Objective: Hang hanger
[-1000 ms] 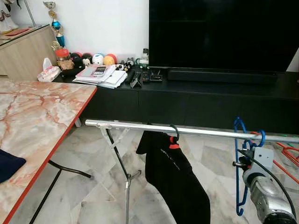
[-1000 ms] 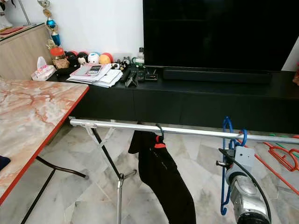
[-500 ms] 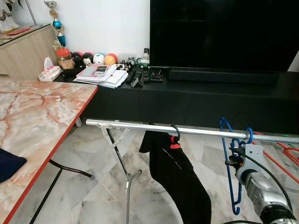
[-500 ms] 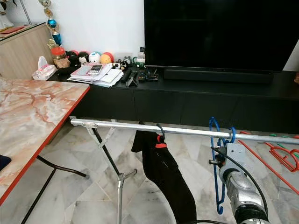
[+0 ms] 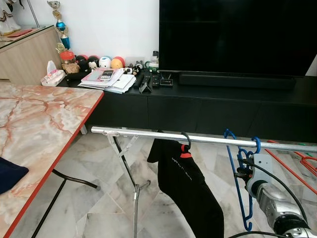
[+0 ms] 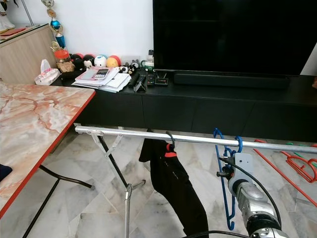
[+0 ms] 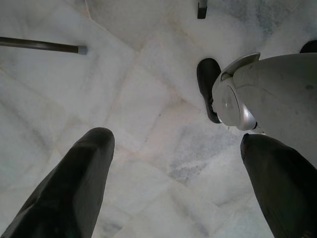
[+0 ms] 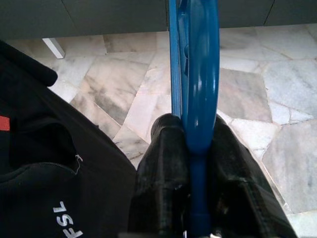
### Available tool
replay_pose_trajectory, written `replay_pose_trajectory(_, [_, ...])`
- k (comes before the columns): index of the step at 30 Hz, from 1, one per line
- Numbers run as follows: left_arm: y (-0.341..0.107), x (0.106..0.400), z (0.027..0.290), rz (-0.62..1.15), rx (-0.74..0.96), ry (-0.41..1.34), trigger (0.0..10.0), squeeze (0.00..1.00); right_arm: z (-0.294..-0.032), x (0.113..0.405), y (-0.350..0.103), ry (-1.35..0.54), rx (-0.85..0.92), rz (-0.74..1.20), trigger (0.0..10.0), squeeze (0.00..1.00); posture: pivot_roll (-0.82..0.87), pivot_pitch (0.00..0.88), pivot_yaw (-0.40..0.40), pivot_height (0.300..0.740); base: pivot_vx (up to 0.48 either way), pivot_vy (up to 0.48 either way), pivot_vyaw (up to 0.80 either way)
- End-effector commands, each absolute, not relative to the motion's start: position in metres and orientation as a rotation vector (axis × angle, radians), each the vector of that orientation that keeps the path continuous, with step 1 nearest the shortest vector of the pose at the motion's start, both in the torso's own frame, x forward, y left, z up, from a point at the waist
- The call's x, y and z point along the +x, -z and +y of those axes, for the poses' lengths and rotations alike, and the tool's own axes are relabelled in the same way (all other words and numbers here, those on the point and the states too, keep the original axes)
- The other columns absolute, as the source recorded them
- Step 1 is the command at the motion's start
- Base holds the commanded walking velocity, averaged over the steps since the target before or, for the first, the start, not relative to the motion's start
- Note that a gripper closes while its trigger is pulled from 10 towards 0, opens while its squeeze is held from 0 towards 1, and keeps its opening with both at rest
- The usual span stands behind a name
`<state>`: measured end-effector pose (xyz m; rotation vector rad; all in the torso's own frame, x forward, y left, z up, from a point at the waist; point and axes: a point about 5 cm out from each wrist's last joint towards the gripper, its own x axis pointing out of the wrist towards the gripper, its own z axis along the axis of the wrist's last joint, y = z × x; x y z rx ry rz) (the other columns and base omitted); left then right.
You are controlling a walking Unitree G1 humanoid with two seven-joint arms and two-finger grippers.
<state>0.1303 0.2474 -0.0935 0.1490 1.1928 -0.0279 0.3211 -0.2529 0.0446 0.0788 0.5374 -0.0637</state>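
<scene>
A blue plastic hanger (image 5: pixel 240 163) is pinched in my right gripper (image 5: pixel 242 166), whose fingers are shut on it just below the hook. Its hook (image 5: pixel 256 145) lies against the silver rack rail (image 5: pixel 148 134); I cannot tell whether it rests on it. In the right wrist view the blue hanger (image 8: pixel 195 89) runs up between the two black fingers (image 8: pixel 163 173). A black garment (image 5: pixel 185 186) hangs from a dark hanger on the same rail, just left of the blue one. My left gripper (image 7: pixel 178 183) hangs idle and open over the marble floor.
A marble-top table (image 5: pixel 34 124) with a red edge stands at the left. Behind the rack a black TV cabinet (image 5: pixel 223 94) carries a large TV, papers and toys. Red hangers (image 5: pixel 302 161) lie on the floor at the right. The rack's folding legs (image 5: pixel 129 173) stand below the rail.
My right gripper has carried the blue hanger leftward along the rail, toward the black garment. The garment and rack have stayed put.
</scene>
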Motion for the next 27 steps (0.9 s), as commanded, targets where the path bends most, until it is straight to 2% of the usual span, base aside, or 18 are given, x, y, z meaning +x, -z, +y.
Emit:
replay_pose_trajectory(1, [0.093,0.129,0.251,1.207,0.17,0.029,10.0,0.0,-0.25,0.324,-0.046,0.058,0.081,0.541,10.0,0.29,0.03,0.0,0.014,0.74,0.0,0.0,0.0])
replay_pose_trajectory(2, [0.093,0.13,0.251,1.205,0.17,0.029,10.0,0.0,-0.25,0.324,-0.046,0.058,0.085,0.54,10.0,0.65,0.03,0.0,0.016,0.74,0.0,0.0,0.0])
replay_pose_trajectory(3, [0.092,0.131,0.251,1.202,0.173,0.03,10.0,0.0,-0.25,0.325,-0.047,0.061,0.094,0.533,10.0,0.76,0.03,0.0,0.021,0.74,0.0,0.0,0.0])
replay_pose_trajectory(4, [0.092,0.132,0.251,1.2,0.175,0.031,10.0,0.0,-0.25,0.325,-0.047,0.062,0.097,0.531,10.0,0.76,0.02,0.0,0.024,0.74,0.0,0.0,0.0])
replay_pose_trajectory(5, [0.092,0.133,0.251,1.198,0.177,0.032,10.0,0.0,-0.249,0.325,-0.047,0.058,0.105,0.528,10.0,1.0,0.02,0.0,0.027,0.74,0.0,0.0,0.0])
replay_pose_trajectory(18, [0.086,0.154,0.244,1.155,0.204,0.05,10.0,0.0,-0.248,0.32,-0.042,0.075,0.131,0.494,10.0,1.0,-0.03,0.0,0.051,0.74,0.0,0.0,0.0])
replay_pose_trajectory(27, [0.086,0.157,0.242,1.149,0.209,0.041,10.0,0.0,-0.248,0.32,-0.047,0.073,0.134,0.424,10.0,1.0,-0.06,0.0,0.05,0.74,0.0,0.0,0.0])
